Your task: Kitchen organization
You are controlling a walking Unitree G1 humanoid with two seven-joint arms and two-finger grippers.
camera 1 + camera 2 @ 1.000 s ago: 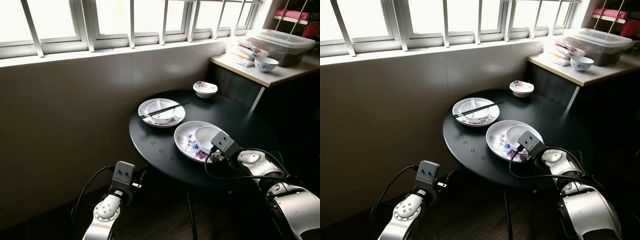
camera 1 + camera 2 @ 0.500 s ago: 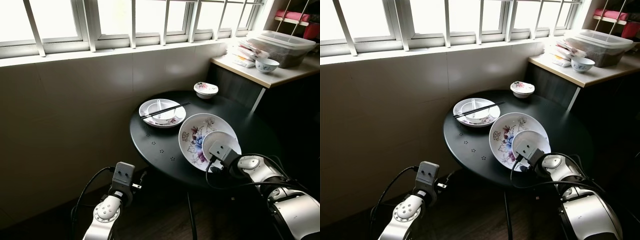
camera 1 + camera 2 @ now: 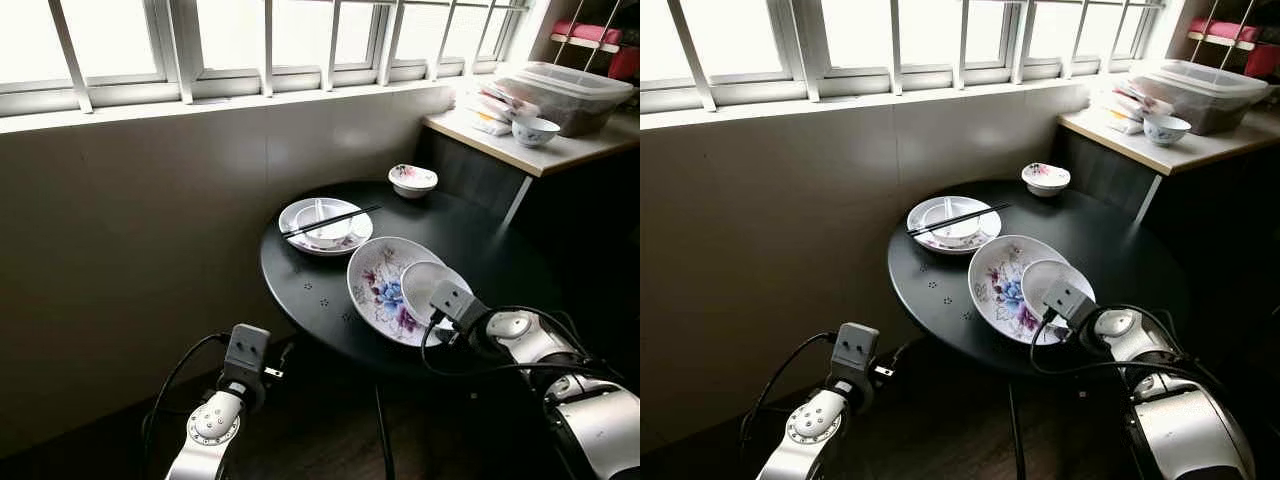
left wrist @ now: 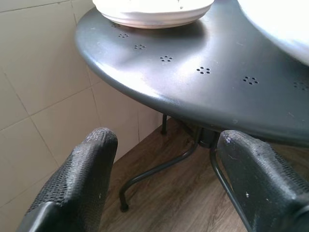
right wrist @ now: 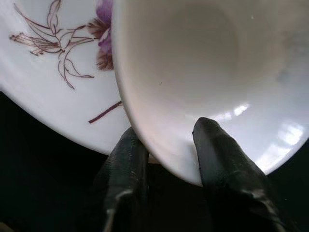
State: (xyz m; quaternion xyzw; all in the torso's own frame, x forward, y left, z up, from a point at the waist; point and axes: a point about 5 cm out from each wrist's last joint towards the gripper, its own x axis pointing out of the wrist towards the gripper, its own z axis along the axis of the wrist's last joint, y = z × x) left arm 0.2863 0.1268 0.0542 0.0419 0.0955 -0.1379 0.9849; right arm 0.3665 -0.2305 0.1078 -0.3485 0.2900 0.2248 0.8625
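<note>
So far the tidying looks barely begun. The black table (image 3: 320, 290) by the tiled wall (image 3: 130, 240) and window (image 3: 200, 40) has dishes on it. The big plate (image 3: 385, 290) is tipped up near the table's front edge, with a bowl (image 3: 432, 285) on it. The right gripper (image 5: 164, 159) straddles the bowl's rim, one finger inside and one under. A second plate (image 3: 325, 225) with chopsticks (image 3: 330, 221) and a small bowl (image 3: 412, 179) wait. The left gripper (image 4: 164, 183) hangs wide open beside the table.
</note>
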